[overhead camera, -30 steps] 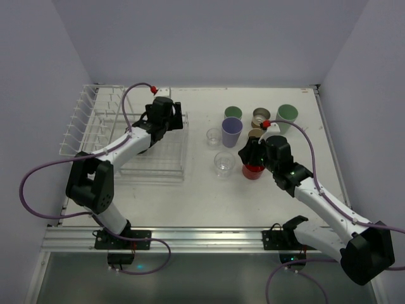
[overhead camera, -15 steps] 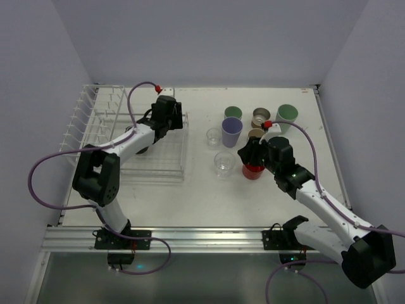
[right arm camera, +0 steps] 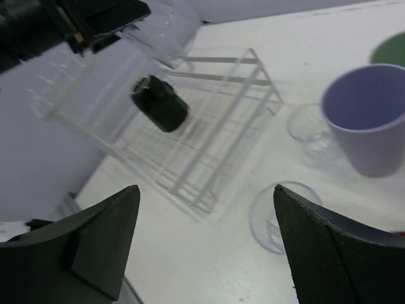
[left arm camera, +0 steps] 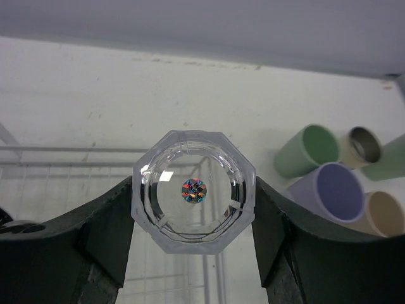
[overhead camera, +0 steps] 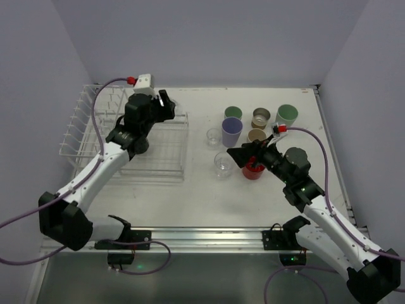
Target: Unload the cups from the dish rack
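Note:
My left gripper (left arm camera: 193, 235) is shut on a clear octagonal plastic cup (left arm camera: 193, 190) and holds it raised over the far right corner of the white wire dish rack (overhead camera: 95, 130). In the top view the left gripper (overhead camera: 162, 106) is high above the rack. A black cup (right arm camera: 159, 103) lies on its side in the rack's basket section (right arm camera: 215, 114). My right gripper (right arm camera: 206, 187) is open and empty, and in the top view (overhead camera: 243, 154) it hovers just left of the red cup (overhead camera: 253, 170), which stands on the table.
Unloaded cups stand right of the rack: two clear ones (overhead camera: 223, 163) (overhead camera: 214, 136), lavender (overhead camera: 231, 132), dark green (overhead camera: 233, 113), brown (overhead camera: 261, 116), beige (overhead camera: 256, 135), mint green (overhead camera: 286, 114). The lavender cup (right arm camera: 367, 120) and a clear cup (right arm camera: 285, 215) are close under my right gripper.
My left arm has lifted the clear cup up out of the rack. My right gripper has let go of the red cup, opened and drawn back up and to the left.

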`<state>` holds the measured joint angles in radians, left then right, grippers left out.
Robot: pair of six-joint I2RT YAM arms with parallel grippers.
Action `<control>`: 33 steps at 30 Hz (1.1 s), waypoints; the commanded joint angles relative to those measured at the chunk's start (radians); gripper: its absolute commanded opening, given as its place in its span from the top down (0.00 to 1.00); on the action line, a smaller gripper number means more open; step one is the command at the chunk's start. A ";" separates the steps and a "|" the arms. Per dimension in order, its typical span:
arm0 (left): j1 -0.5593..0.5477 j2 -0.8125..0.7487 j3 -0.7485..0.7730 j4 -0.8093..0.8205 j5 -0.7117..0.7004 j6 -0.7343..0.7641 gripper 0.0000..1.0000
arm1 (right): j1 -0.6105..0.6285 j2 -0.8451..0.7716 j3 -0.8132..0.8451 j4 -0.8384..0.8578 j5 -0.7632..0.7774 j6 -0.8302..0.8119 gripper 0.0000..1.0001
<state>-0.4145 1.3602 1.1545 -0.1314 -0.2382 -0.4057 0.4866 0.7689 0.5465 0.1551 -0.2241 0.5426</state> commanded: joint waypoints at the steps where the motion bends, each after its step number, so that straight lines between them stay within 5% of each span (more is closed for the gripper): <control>1: 0.006 -0.114 -0.088 0.156 0.185 -0.080 0.64 | 0.009 0.003 -0.020 0.231 -0.157 0.138 0.09; 6: 0.006 -0.219 -0.246 0.416 0.575 -0.293 0.66 | 0.067 0.102 -0.002 0.423 -0.222 0.249 0.08; 9: -0.003 -0.243 -0.320 0.562 0.695 -0.413 0.66 | 0.098 0.165 0.024 0.468 -0.221 0.258 0.11; 20: -0.102 -0.247 -0.415 0.809 0.815 -0.585 0.66 | 0.104 0.230 0.079 0.451 -0.199 0.237 0.24; 28: -0.141 -0.224 -0.420 0.839 0.813 -0.591 0.64 | 0.107 0.253 0.118 0.495 -0.213 0.253 0.54; 33: -0.144 -0.237 -0.412 0.753 0.774 -0.552 0.31 | 0.107 0.244 0.092 0.528 -0.195 0.263 0.90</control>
<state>-0.5362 1.1458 0.7376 0.6052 0.5091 -0.9829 0.6010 1.0126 0.6224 0.6220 -0.4843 0.8124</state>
